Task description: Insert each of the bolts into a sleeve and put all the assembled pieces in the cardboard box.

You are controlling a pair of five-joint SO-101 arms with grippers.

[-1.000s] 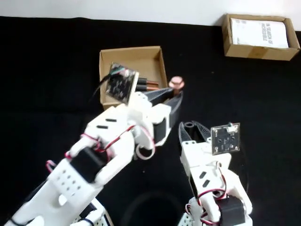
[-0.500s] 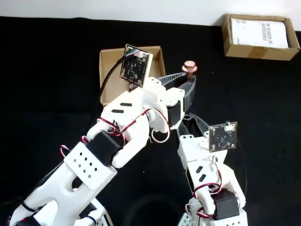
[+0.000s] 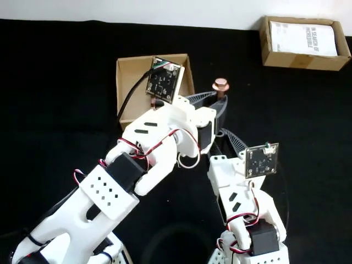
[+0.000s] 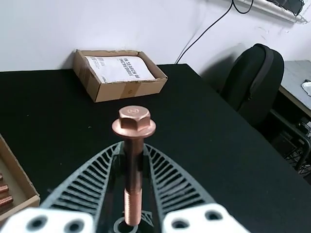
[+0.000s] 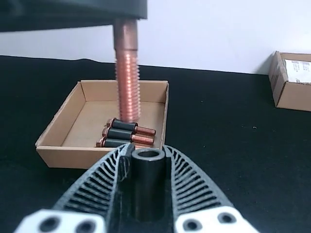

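Some assembled pieces [image 5: 121, 132] lie in the cardboard box [image 3: 127, 82], at nine o'clock from the bolt [image 3: 220, 85]. Left fingers [image 4: 92, 184] clamp that bolt upright over the sleeve [image 5: 147, 179], which the right fingers [image 5: 97, 189] grip; insertion remains.

The bolt [image 4: 132, 165] is gleaming copper, the sleeve [image 5: 147, 187] is showing black, the cardboard box [image 5: 68, 154] is showing tan, and the table [image 3: 55, 66] is showing black.

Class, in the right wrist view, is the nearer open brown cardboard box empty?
No, copper bolts in black sleeves lie inside the brown cardboard box.
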